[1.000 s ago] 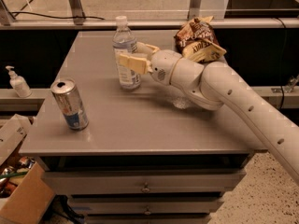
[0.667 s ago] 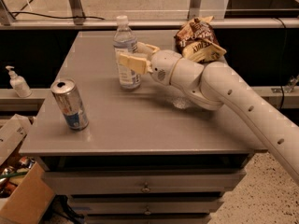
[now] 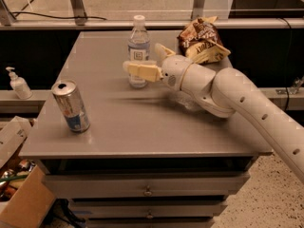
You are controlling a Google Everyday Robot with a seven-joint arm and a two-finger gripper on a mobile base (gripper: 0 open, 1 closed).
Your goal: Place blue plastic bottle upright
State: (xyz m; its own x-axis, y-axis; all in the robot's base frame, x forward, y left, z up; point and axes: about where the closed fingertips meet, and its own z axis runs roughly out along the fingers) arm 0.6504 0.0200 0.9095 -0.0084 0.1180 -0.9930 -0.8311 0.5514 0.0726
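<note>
The blue plastic bottle (image 3: 138,44), clear with a white cap and a pale label, stands upright on the grey table (image 3: 142,127) near its far middle. My gripper (image 3: 146,61) reaches in from the right at the bottle's lower half. The near finger (image 3: 140,71) crosses in front of the bottle, and the far finger (image 3: 163,50) shows just to its right. The jaws are open around the bottle. The bottle's base rests on or just above the tabletop.
A silver-and-blue drink can (image 3: 71,106) stands at the table's front left. A brown chip bag (image 3: 202,39) lies at the back right, close behind my arm. A white pump dispenser (image 3: 18,83) sits on a ledge to the left, and cardboard boxes (image 3: 19,194) lie on the floor.
The gripper and bottle have shifted a little to the right together. The bottle, which leaned slightly left, now stands straight.
</note>
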